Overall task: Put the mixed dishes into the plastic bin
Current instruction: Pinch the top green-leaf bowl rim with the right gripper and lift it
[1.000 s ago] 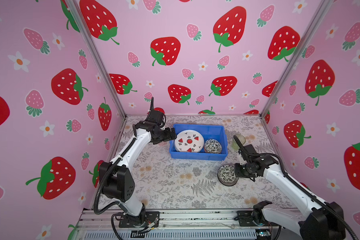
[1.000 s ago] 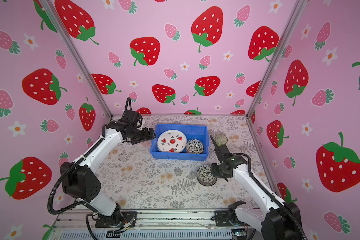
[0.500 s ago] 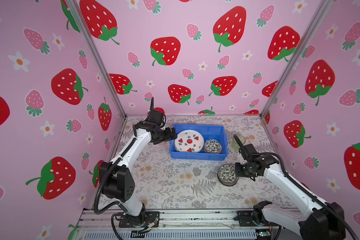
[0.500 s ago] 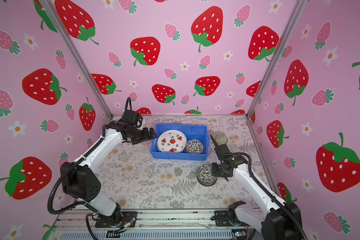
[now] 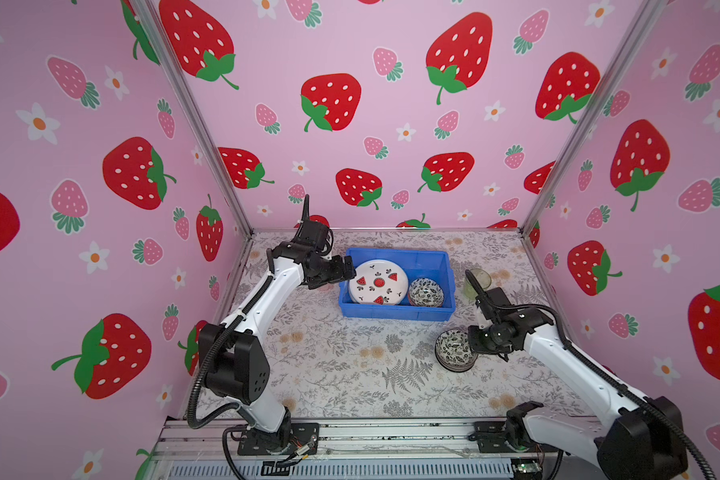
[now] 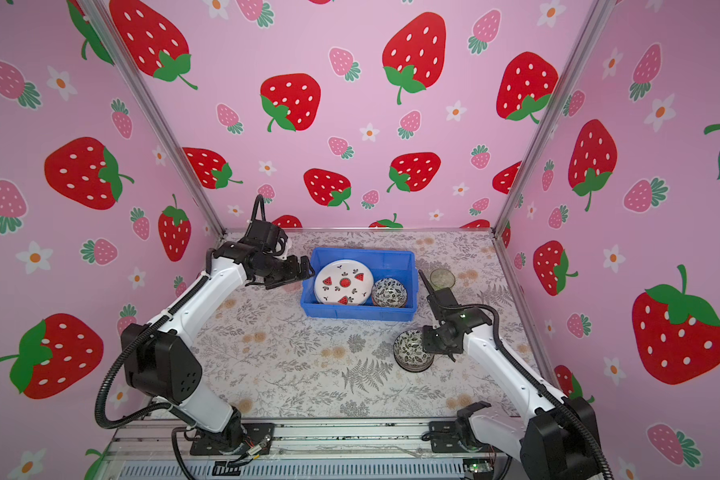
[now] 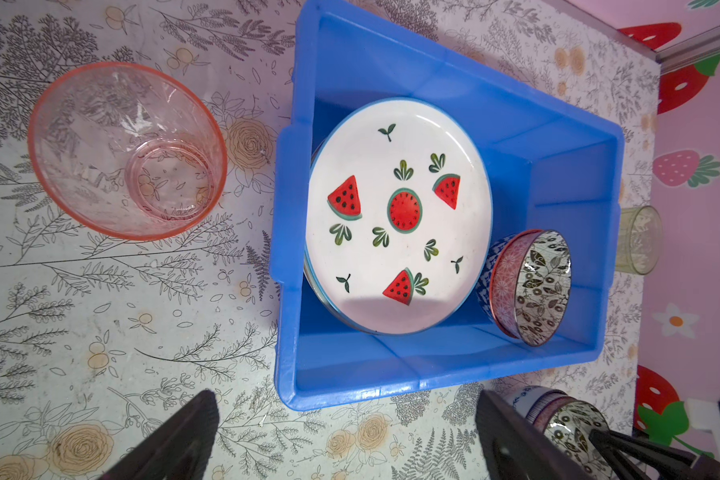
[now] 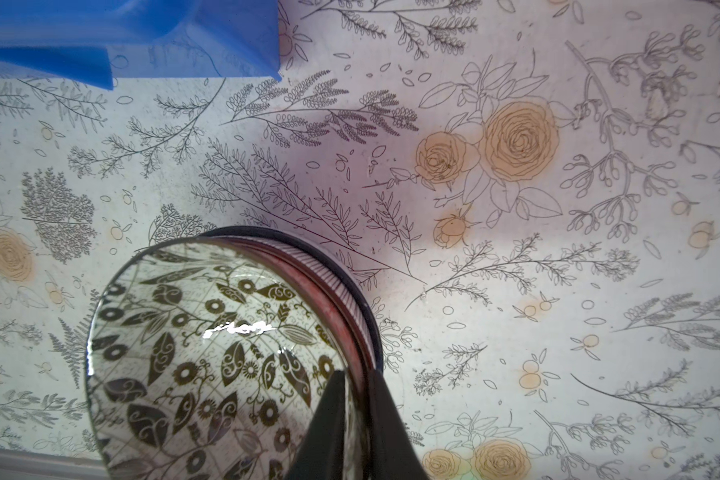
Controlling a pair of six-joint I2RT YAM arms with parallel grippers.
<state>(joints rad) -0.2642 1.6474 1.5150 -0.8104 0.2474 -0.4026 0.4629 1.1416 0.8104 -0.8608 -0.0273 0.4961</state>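
Meanwhile, we see the right gripper [image 8: 356,374] pinching the rim of the patterned bowl [image 5: 454,349] on the table [image 5: 329,374] near the blue bin [image 5: 395,312], while the left gripper [image 7: 345,395] hangs, jaws spread, beside it.

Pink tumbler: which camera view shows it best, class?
Left wrist view: the pink tumbler stands whole, upright, beside the blue bin. Both top views show only a pink sliver under the left arm; right wrist view, nothing.
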